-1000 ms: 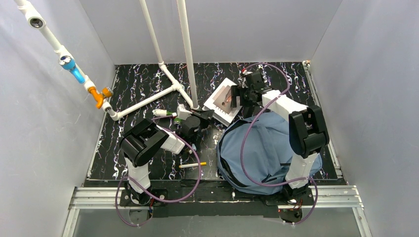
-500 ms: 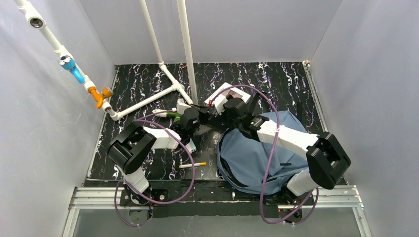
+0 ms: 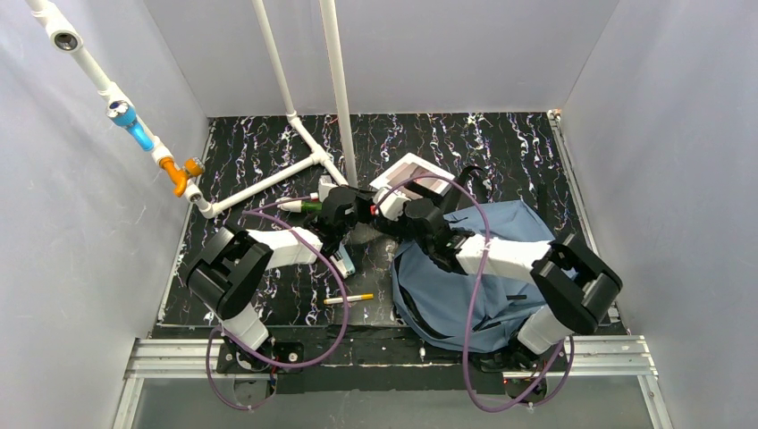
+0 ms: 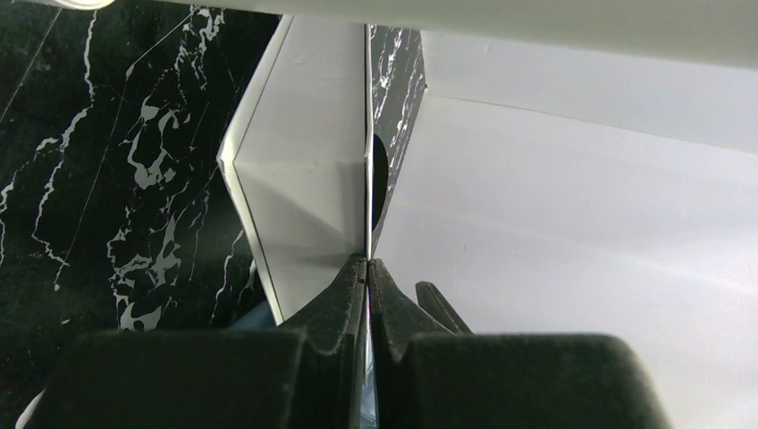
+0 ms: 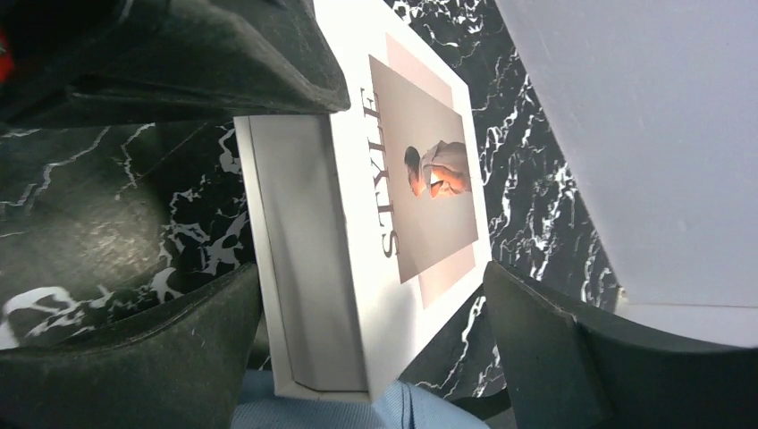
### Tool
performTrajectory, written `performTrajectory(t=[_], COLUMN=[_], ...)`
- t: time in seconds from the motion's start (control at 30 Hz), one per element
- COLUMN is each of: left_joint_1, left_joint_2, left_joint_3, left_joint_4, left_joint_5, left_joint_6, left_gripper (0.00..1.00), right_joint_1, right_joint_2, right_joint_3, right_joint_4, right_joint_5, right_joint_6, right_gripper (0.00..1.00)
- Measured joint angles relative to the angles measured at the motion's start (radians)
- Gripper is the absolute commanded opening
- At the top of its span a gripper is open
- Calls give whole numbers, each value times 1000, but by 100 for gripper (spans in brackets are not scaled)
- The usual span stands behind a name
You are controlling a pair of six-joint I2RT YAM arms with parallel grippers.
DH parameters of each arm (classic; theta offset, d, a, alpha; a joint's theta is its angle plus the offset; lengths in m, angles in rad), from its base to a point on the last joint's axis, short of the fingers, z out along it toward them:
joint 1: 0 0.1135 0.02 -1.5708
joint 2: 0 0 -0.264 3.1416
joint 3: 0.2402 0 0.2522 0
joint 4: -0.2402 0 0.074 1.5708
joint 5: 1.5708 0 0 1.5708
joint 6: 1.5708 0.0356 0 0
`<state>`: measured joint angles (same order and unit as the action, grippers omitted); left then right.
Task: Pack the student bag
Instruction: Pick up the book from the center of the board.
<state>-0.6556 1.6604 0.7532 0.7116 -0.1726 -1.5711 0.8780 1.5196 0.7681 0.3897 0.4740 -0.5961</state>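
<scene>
Top view: the bag (image 3: 505, 268) is lying on the near right part of the table (image 3: 509, 143), slumped and soft, with the right arm crossing above it. The book (image 3: 413, 170) is sitting just beyond the bag's far left edge. Both arms are reaching toward it and meeting near the table's middle.

Left wrist view: the left gripper (image 4: 367, 264) is pressing its fingers together on a thin white edge of the book (image 4: 304, 179), which is standing edge-on between the tips.

Right wrist view: the right gripper (image 5: 374, 277) is holding its fingers spread wide, one on each side of the book (image 5: 420, 179); whether they are touching it cannot be told. The cover is showing a pale panel with a small figure and dark lettering. A strip of the bag's blue fabric (image 5: 313, 411) is showing below the book's near end.

Elsewhere in the top view, a yellow marker (image 3: 349, 298) is lying near the table's front edge, left of the bag, and a green pen (image 3: 302, 206) is lying beside the white pipe frame (image 3: 277, 174).
</scene>
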Motion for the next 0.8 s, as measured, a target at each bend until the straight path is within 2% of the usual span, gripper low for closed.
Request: performTrajectory(t=[0.17, 0.23, 0.27, 0.37, 0.43, 0.5, 0.57, 0.63, 0.8], left_joint_1=[12, 16, 19, 29, 39, 51, 62, 73, 84], left_joint_2=[-2, -5, -7, -17, -28, -41, -63, -96, -231], left_joint_3=[0, 0, 0, 1, 1, 3, 3, 1, -34], left_joint_4=[-24, -34, -37, -45, -49, -48, -60, -79, -116], left_joint_5=[36, 47, 52, 72, 98, 135, 156, 168, 174], left_joint_6=[-19, -23, -23, -29, -31, -23, -13, -4, 23], left_gripper=[0, 0, 0, 0, 11, 31, 50, 65, 86], right_joint_1=[8, 13, 14, 21, 23, 26, 25, 20, 18], right_joint_2=[85, 117, 128, 155, 156, 155, 153, 146, 104], right_joint_3=[-13, -14, -17, -51, -76, -88, -90, -90, -89], right_joint_4=[117, 164, 187, 293, 329, 348, 357, 357, 307], right_joint_5=[65, 98, 112, 150, 152, 148, 152, 150, 127], right_joint_6=[-107, -147, -165, -212, -233, -254, -264, -264, -240], right_gripper=[100, 93, 87, 55, 44, 37, 32, 30, 30])
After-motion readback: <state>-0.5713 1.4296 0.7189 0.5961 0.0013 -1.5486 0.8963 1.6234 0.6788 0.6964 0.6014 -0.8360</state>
